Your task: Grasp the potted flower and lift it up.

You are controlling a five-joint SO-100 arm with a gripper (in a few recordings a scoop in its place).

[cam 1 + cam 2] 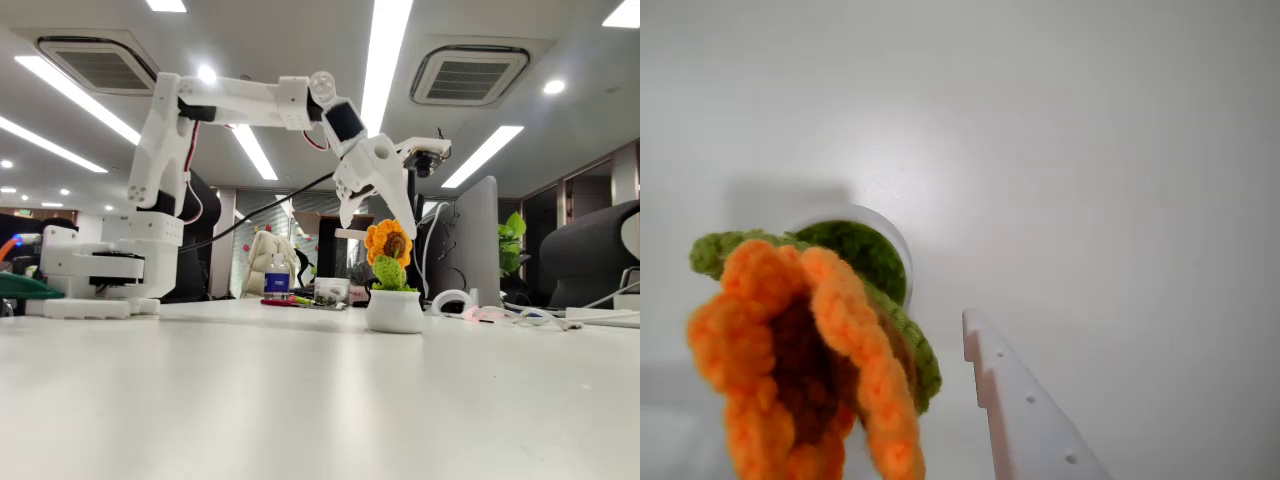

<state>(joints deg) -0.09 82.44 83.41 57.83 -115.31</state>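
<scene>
- Gripper [378,212] poised at the flower [389,243], fingers pointing down, jaws parted and holding nothing.
- Positioned level with the bloom in the fixed view, tips not touching it; judged as an approach from above, before any grasp.
- Flower upright on the table [300,400], right of the arm base, in a round white pot [394,310]; not lifted.
- In the wrist view, one white finger [1025,410] to the right of the orange bloom [805,360]; pot rim [895,235] visible beyond the petals.
- Offset to one side suggests bracketing the stem or pot rather than crushing the bloom.
- Next move judged to need a further descent, then closing on a firm part; soft crochet likely to give under pressure.
- Bottle [277,276] and monitor [470,245] behind, well apart from the work.
</scene>
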